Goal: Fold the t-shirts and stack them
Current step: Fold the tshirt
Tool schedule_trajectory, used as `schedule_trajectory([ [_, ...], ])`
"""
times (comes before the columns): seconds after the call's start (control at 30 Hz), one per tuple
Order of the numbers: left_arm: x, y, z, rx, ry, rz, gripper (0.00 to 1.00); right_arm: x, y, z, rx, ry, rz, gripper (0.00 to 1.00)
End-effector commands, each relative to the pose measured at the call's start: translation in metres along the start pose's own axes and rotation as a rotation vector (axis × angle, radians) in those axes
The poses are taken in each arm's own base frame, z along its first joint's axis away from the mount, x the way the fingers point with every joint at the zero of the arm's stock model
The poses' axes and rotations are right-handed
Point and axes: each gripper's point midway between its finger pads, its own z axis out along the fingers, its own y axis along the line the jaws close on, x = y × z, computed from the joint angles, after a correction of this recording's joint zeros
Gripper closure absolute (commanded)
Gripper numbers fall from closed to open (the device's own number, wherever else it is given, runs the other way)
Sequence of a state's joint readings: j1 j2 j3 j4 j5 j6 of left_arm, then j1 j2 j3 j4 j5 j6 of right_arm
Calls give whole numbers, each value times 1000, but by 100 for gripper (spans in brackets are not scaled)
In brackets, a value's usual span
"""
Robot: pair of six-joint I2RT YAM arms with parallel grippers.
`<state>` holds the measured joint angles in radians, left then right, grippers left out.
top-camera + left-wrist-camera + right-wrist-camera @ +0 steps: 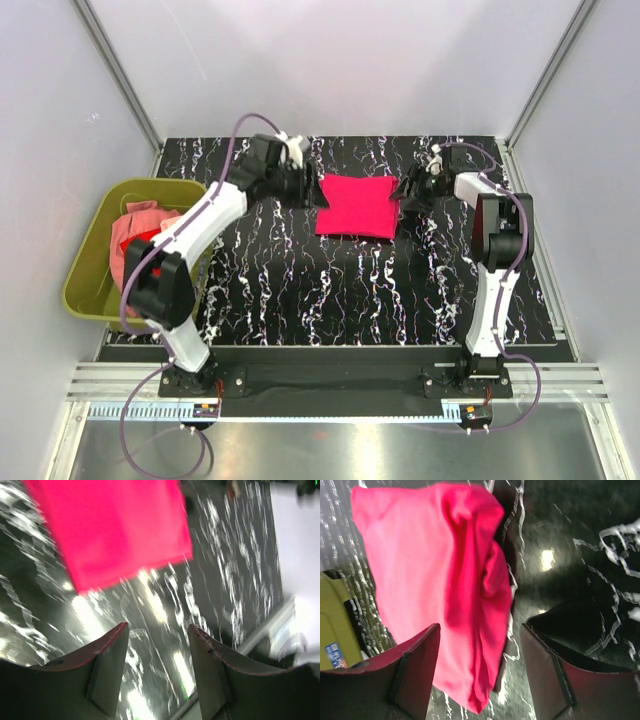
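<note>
Folded magenta t-shirt flat on black marbled table, far centre, left gripper off its left edge, jaws apart, empty, right gripper at its right edge, jaws wide, gripping nothing, salmon and red t-shirts heaped in olive tub, left.

Folded t-shirt lies between left end effector and right end effector; tub leftward holds other shirts.

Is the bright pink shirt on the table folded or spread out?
Folded: the magenta t-shirt lies as a compact rectangle, no sleeves showing, layers doubled along one edge.
</note>
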<state>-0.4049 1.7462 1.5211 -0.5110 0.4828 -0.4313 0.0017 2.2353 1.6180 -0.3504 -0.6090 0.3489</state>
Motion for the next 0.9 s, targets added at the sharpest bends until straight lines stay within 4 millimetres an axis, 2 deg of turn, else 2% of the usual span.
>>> schedule_trajectory([
  [0.0, 48, -30, -20, 60, 111, 127, 44, -1, 10, -21, 41, -33, -35, 27],
  [0.03, 64, -33, -18, 56, 139, 151, 44, -1, 10, -21, 34, -38, -33, 27],
  [0.1, 72, -41, -25, 74, 132, 176, 44, 1, 11, -20, 27, -33, -20, 27],
  [0.13, 83, -42, -24, 87, 152, 170, 44, 2, 11, -18, 18, -25, -12, 27],
  [0.2, 84, -49, -30, 124, 131, 175, 44, 0, 12, -16, 12, -21, -7, 27],
  [0.23, 89, -48, -29, 124, 137, 169, 44, 2, 11, -14, 11, -13, -3, 28],
  [0.43, 87, -53, -35, 139, 119, 191, 44, -6, 10, -5, -6, -12, -4, 33],
  [0.57, 88, -56, -36, 151, 123, 188, 44, -7, 10, 5, -35, -5, -3, 49],
  [0.6, 88, -57, -36, 158, 120, 187, 44, -9, 9, 6, -39, -5, -5, 60],
  [0.7, 90, -64, -37, 208, 121, 183, 44, -7, 11, 13, -86, 7, -13, 82],
  [0.87, 91, -72, -40, 247, 119, 189, 44, -8, 15, 20, -143, 19, -19, 98],
])
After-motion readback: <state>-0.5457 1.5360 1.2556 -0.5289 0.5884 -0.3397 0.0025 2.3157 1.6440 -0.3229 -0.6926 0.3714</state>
